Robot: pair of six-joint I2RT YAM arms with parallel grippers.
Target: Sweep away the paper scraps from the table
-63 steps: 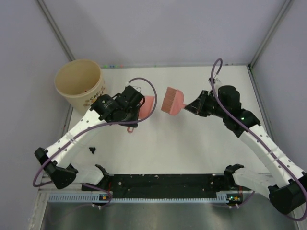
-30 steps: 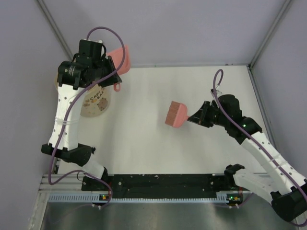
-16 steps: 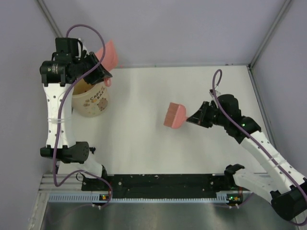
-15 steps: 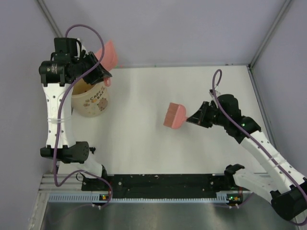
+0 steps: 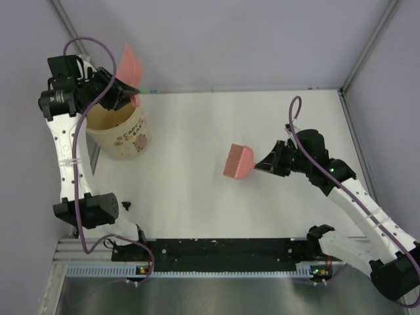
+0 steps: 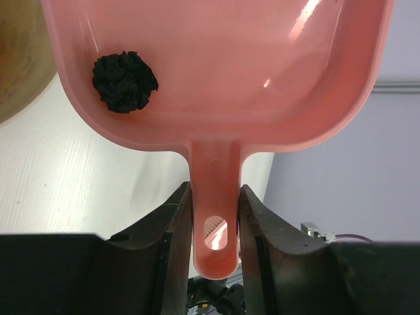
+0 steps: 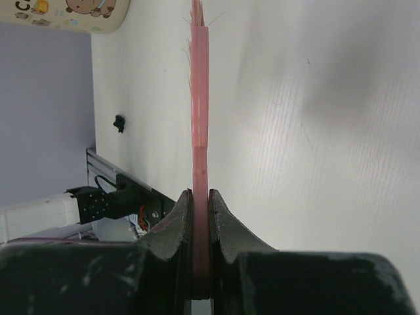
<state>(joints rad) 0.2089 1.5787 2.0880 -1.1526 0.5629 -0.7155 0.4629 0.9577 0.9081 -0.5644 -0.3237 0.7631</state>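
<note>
My left gripper [image 5: 120, 97] is shut on the handle of a pink dustpan [image 5: 130, 64], held tilted in the air over the rim of a beige waste bin [image 5: 121, 133]. In the left wrist view one black paper scrap [image 6: 125, 82] lies in the dustpan [image 6: 262, 72], whose handle is pinched between the fingers of the gripper [image 6: 215, 197]. Another paper scrap [image 5: 125, 205] lies on the white table [image 5: 197, 197] near the left arm's base, also seen as the scrap [image 7: 119, 123]. My right gripper [image 5: 264, 162] is shut on a pink brush [image 5: 237, 162] above the table's middle, edge-on as the brush [image 7: 199, 98].
The bin [image 7: 72, 13] stands at the table's back left corner against the grey-lilac wall. A black strip [image 5: 223, 252] and a metal rail run along the near edge between the arm bases.
The left arm has lifted the dustpan higher and swung it left and up over the bin. The right arm with the brush has drifted slightly toward the near side.
</note>
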